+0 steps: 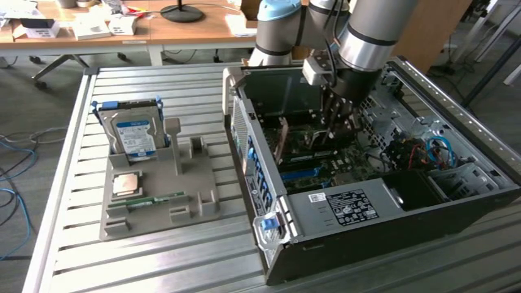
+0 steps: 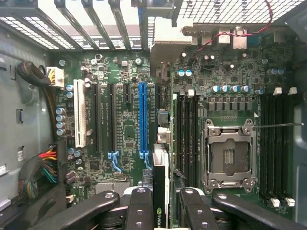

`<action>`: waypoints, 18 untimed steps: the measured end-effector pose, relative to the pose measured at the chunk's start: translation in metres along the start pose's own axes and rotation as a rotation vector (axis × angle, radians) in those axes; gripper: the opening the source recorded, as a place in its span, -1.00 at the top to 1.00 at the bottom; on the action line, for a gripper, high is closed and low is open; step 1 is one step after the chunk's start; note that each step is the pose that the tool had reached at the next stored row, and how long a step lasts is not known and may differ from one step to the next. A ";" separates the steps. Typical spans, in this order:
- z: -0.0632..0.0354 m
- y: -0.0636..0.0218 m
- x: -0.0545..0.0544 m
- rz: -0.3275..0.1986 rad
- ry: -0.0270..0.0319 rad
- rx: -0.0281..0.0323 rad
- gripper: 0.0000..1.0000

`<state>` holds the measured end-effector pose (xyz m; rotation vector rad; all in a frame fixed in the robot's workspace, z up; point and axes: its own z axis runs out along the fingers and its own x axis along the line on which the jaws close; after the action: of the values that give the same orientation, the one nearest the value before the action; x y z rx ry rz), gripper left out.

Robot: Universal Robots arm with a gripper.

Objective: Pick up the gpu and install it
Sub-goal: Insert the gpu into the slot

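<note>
Inside the case (image 1: 366,250), the gripper (image 2: 163,203) clamps the gpu (image 2: 160,175) near the motherboard's (image 2: 124,129) blue slot (image 2: 142,120).

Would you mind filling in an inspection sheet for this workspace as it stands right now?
surface: slatted metal table carrying an open computer case and a grey holder.
job's things: graphics card held edge-on over the motherboard, beside the blue slot; whether it is seated cannot be told.
clutter: hard drive upright in the holder; memory stick and a square chip lying in it.
gripper: jaws closed on the graphics card, inside the case.
cables: red and blue wires in the case; blue cables on the floor.
surroundings: wooden desk with boxes behind the table.
</note>
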<state>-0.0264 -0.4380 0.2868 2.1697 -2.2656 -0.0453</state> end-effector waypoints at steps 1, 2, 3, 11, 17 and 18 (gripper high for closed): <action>0.0000 -0.0001 0.001 0.000 0.0000 -0.0001 0.47; -0.0001 -0.0001 0.002 0.000 0.0000 -0.0001 0.47; -0.0001 -0.0002 0.004 0.000 0.0000 0.0000 0.47; -0.0003 -0.0006 0.013 0.000 0.0000 0.0000 0.47; -0.0004 -0.0009 0.020 0.000 0.0001 0.0000 0.47; -0.0004 -0.0009 0.021 0.000 0.0000 -0.0001 0.47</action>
<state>-0.0264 -0.4594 0.2869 2.1697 -2.2656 -0.0453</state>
